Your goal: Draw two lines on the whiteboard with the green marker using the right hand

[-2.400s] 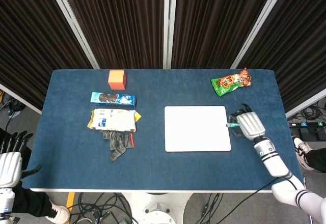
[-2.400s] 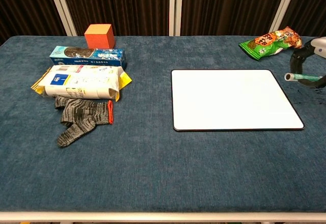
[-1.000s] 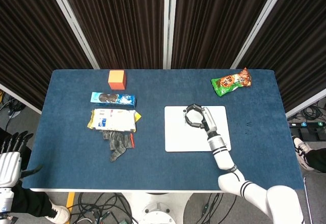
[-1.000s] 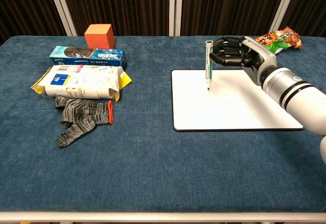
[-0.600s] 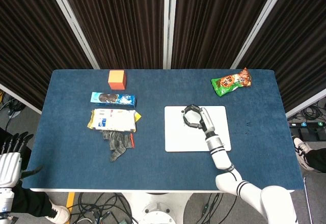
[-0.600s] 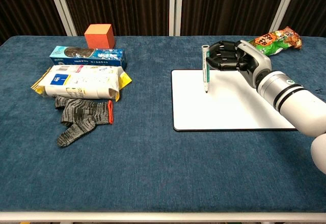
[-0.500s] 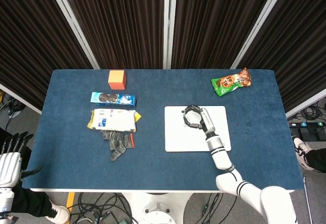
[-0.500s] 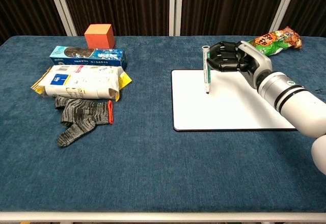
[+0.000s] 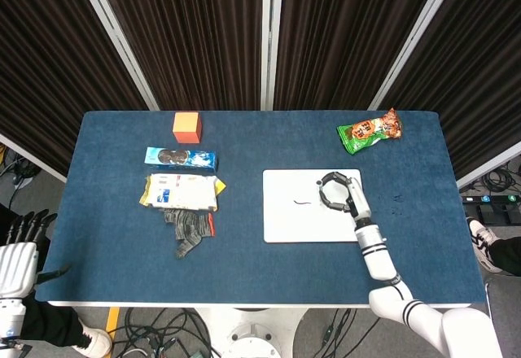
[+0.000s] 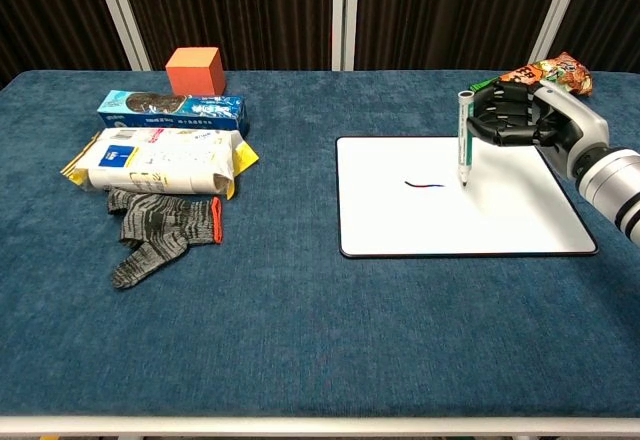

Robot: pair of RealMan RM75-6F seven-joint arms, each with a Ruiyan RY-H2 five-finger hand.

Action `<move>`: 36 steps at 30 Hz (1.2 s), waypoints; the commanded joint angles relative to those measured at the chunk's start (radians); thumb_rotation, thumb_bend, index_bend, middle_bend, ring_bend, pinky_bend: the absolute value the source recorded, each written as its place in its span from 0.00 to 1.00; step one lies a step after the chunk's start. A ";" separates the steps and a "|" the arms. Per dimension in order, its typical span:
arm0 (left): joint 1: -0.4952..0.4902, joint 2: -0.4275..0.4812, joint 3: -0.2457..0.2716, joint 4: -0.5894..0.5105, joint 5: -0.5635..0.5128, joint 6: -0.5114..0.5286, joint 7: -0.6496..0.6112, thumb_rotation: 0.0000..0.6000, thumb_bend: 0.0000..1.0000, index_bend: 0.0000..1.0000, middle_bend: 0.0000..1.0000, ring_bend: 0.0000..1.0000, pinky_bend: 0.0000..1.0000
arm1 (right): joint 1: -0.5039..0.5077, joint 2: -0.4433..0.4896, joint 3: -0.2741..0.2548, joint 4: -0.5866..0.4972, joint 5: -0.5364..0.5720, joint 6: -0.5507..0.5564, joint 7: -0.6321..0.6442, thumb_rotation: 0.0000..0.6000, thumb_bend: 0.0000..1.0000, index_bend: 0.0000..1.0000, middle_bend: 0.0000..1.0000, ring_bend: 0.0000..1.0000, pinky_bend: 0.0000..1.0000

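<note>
The white whiteboard lies right of the table's middle and carries one short dark line. My right hand grips the green marker upright, its tip down at the board just right of that line. In the head view the marker is hidden among the fingers. My left hand hangs off the table's left front corner with its fingers apart, holding nothing.
A green and orange snack bag lies behind the board. On the left are an orange cube, a blue cookie box, a white and yellow packet and a grey glove.
My right hand has carried the marker rightward across the board, leaving a short dark line where none was before. The left hand has stayed put.
</note>
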 commanded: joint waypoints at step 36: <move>-0.001 -0.014 0.004 0.024 0.009 0.003 -0.019 1.00 0.00 0.13 0.07 0.00 0.00 | -0.030 0.005 -0.018 -0.014 -0.002 0.010 -0.076 1.00 0.76 0.61 0.52 0.31 0.17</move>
